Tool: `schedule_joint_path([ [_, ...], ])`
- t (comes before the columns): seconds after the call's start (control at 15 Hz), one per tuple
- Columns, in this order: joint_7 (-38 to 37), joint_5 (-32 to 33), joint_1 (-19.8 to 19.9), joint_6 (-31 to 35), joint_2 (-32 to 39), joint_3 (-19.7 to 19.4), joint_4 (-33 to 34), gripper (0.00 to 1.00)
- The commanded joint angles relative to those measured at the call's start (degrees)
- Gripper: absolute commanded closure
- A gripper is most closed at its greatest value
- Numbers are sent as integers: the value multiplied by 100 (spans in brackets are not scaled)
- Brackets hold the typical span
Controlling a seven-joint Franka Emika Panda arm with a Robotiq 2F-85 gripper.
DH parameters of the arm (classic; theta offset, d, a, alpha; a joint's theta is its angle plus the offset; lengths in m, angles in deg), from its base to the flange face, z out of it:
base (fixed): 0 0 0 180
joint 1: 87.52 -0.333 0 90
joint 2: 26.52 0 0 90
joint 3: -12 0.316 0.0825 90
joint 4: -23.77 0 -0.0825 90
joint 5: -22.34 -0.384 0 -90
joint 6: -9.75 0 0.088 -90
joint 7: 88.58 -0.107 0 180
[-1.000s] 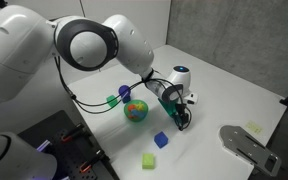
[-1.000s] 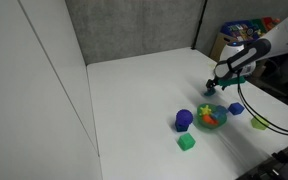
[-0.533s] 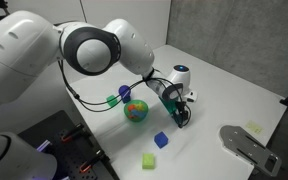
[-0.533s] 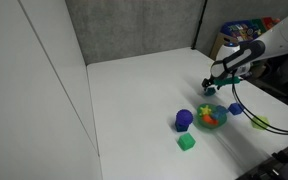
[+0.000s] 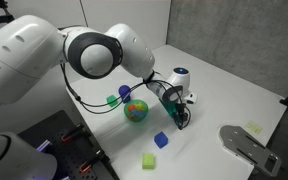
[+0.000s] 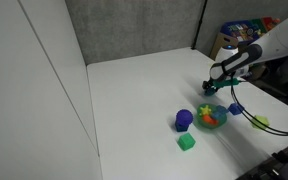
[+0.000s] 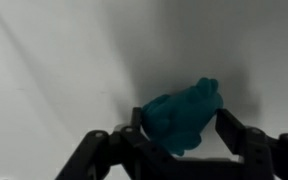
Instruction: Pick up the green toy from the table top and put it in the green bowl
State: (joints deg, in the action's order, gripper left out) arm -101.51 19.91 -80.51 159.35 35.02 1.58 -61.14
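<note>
The green toy (image 7: pixel 187 112), a dark teal rounded figure, fills the middle of the wrist view between my gripper's (image 7: pixel 180 128) two black fingers, which are starting to close on both its sides. In both exterior views my gripper (image 5: pixel 184 118) (image 6: pixel 209 87) is low over the white table, with the toy mostly hidden by the fingers. The green bowl (image 5: pixel 135 111) (image 6: pixel 212 116), with small multicoloured toys inside, stands on the table a short way from the gripper.
A blue cube (image 5: pixel 161 140) (image 6: pixel 236 108) lies close to the gripper. A pale yellow-green cube (image 5: pixel 148 160), a bright green cube (image 6: pixel 186 143) and a rounded purple-blue object (image 6: pixel 183 120) stand around the bowl. A grey plate (image 5: pixel 246 145) lies near the table's edge.
The gripper has moved down slightly near the bowl, with the toy between its fingers. The blocks and the bowl have not moved.
</note>
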Motion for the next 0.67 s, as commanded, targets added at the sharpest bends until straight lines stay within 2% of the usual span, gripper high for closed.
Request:
schedule_joint_path([
  [0.0,-29,15,-27,7,113,-62,187,53],
  [0.13,-67,38,-65,-87,39,-129,169,64],
  [0.27,-1,71,-98,-175,-105,-128,61,68],
  [0.4,79,97,-129,-253,-306,-104,-95,76],
  [0.6,193,180,-246,-399,-762,-93,-443,81],
])
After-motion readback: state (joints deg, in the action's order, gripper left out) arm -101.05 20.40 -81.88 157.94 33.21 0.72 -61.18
